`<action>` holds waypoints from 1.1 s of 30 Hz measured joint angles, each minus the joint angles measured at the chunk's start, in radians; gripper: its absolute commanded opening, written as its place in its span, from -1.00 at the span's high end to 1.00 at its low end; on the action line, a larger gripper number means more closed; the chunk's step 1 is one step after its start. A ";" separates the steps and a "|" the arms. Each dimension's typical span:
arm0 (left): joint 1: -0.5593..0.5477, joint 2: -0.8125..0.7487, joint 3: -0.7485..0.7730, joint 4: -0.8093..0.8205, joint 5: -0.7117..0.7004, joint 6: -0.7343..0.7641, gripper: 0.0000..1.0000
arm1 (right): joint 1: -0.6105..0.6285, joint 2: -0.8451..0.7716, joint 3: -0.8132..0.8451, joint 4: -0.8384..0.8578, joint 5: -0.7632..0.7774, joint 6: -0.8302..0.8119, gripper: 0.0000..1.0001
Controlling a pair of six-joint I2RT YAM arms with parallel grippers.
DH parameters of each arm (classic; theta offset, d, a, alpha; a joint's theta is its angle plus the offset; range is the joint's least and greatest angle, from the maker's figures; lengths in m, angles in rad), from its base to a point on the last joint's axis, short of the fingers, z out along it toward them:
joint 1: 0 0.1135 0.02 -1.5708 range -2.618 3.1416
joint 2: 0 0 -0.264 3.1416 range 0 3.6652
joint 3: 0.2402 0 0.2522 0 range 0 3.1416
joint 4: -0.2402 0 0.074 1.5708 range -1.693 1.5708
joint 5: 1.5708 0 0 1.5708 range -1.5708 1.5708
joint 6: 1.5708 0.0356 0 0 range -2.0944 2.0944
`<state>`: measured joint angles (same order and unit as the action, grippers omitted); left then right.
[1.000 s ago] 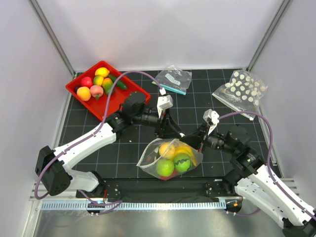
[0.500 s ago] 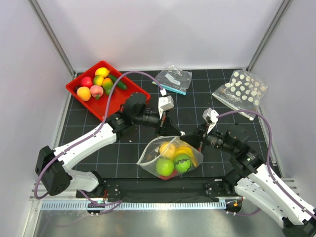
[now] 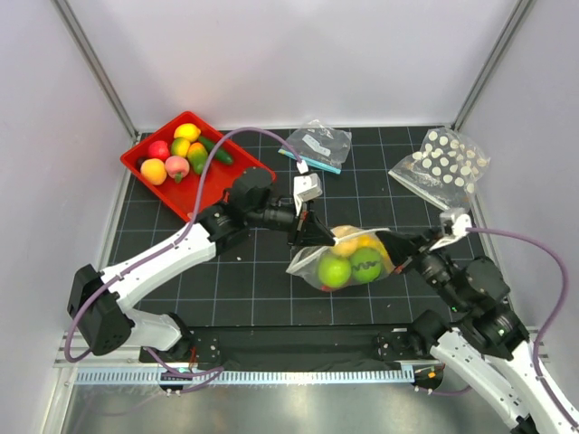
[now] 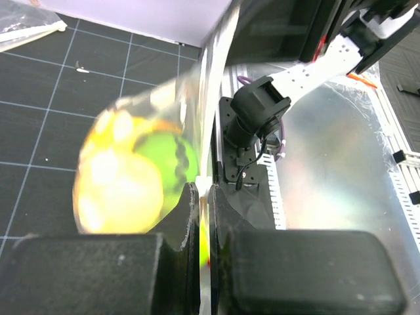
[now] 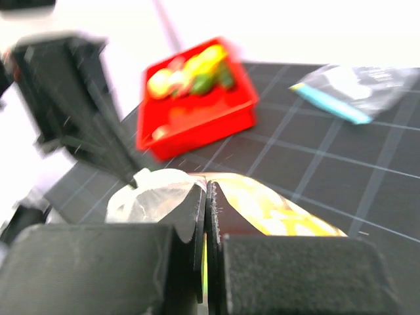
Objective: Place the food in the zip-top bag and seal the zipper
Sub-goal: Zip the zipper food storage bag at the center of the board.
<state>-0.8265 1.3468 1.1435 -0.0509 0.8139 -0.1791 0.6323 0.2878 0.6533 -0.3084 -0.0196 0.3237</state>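
A clear zip-top bag point(image 3: 348, 262) holding food hangs stretched between both grippers over the middle of the mat. Inside it are two green fruits point(image 3: 335, 269) and yellow pieces point(image 3: 351, 240). My left gripper point(image 3: 308, 237) is shut on the bag's left rim. In the left wrist view the thin plastic edge is pinched between the fingertips of the left gripper point(image 4: 203, 197), with the yellow and green food point(image 4: 125, 187) just beyond. My right gripper point(image 3: 405, 257) is shut on the right end of the rim. The right wrist view, blurred, shows the right gripper point(image 5: 207, 191) pinching plastic.
A red tray point(image 3: 237, 178) with several more toy fruits sits at the back left. A clear bag with a teal strip point(image 3: 318, 145) lies at the back middle. A white-dotted bag point(image 3: 443, 163) lies at the back right. White walls enclose the mat.
The left gripper shut on the bag's rim. The right arm swung out to the right, and the bag of food shifted right and away from the near edge, stretched between the grippers.
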 measured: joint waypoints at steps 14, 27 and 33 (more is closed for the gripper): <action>-0.005 0.026 0.002 -0.020 0.002 0.000 0.99 | 0.000 -0.203 0.151 -0.316 0.676 0.095 0.98; -0.015 0.039 0.033 -0.060 -0.087 0.026 1.00 | 0.003 -0.216 0.147 -0.362 0.768 0.150 0.98; 0.027 0.035 0.033 -0.111 -0.239 -0.003 1.00 | 0.002 -0.096 0.113 -0.310 0.746 0.146 0.99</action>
<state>-0.7994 1.3823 1.1763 -0.1623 0.5747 -0.1818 0.6346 0.1917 0.7662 -0.6186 0.7265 0.4702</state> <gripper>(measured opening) 0.037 0.034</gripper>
